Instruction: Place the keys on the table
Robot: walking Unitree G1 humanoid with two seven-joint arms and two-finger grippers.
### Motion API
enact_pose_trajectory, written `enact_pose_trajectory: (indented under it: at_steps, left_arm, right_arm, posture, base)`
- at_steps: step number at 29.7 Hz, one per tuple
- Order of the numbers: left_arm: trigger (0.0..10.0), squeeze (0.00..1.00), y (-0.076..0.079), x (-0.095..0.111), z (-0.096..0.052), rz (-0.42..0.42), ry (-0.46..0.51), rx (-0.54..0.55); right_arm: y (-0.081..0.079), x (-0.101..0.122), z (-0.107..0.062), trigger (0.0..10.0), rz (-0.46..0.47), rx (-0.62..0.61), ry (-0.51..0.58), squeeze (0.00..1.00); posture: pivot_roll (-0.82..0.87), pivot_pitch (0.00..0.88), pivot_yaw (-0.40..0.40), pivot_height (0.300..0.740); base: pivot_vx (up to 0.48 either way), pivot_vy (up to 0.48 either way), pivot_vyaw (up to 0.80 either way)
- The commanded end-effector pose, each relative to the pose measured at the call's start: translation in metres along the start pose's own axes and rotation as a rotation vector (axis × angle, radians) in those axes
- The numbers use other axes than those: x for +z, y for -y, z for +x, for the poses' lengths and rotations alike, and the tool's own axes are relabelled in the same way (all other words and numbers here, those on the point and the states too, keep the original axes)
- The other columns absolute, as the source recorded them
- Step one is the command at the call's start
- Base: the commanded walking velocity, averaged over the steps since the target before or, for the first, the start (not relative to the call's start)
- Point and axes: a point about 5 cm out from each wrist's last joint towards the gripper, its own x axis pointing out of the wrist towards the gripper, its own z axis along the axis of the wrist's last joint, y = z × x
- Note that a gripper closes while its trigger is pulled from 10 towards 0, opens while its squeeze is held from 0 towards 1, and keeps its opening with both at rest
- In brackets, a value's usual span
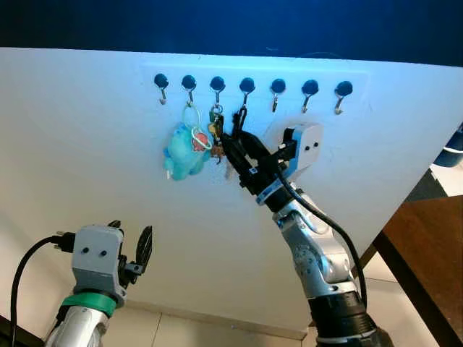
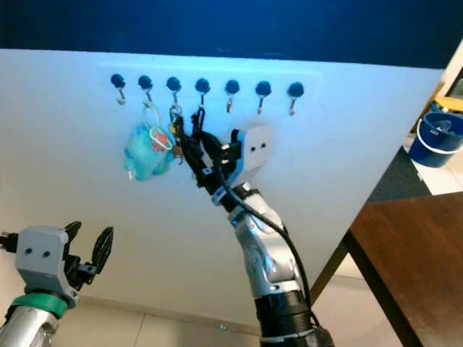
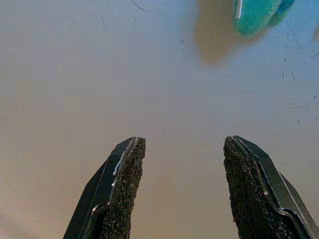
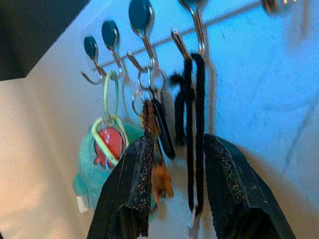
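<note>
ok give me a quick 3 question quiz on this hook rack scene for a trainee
1. True or false: the right gripper is raised to the hook rack on the wall.
2. Which hangs on the second hook from the left? A) teal plush keychain B) black strap C) nothing
3. Fill in: the left gripper, held low, has its fingers ____.

Key: 1 true; 2 A; 3 open

Your right gripper [image 4: 174, 164] has a tight way in: the black strap [image 4: 198, 124] hangs between its jaws, the keys [image 4: 152, 129] and plush toy [image 1: 182, 150] crowding one side.
</note>
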Motion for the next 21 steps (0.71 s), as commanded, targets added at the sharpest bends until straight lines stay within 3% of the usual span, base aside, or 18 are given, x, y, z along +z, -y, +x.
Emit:
enact_pose_trajectory:
  at_steps: [1,10,21]
  left_arm:
    - [10.0,0.0,-0.001,-0.001,-0.003,0.011,-0.011,0.002]
    - [10.0,0.0,-0.001,-0.004,-0.008,0.011,-0.017,0.013]
    - [10.0,0.0,-0.002,-0.004,-0.001,0.012,-0.006,0.012]
  right_arm:
    - [-0.001,-0.004,-0.003,10.0,0.004,-0.007,-0.016,0.0]
    - [-0.004,-0.009,-0.013,10.0,0.009,-0.006,-0.008,0.0]
    - [-0.005,-0.011,0.003,10.0,0.033,-0.007,0.011,0.0]
  posture:
    - [-0.12,0.124,0.106,0.74]
    - [-0.13,0.086,0.103,0.74]
    - [-0.12,0.071,0.108,0.74]
  base:
    - [0.0,0.0,0.0]
    - [0.0,0.0,0.0]
    - [0.0,0.0,0.0]
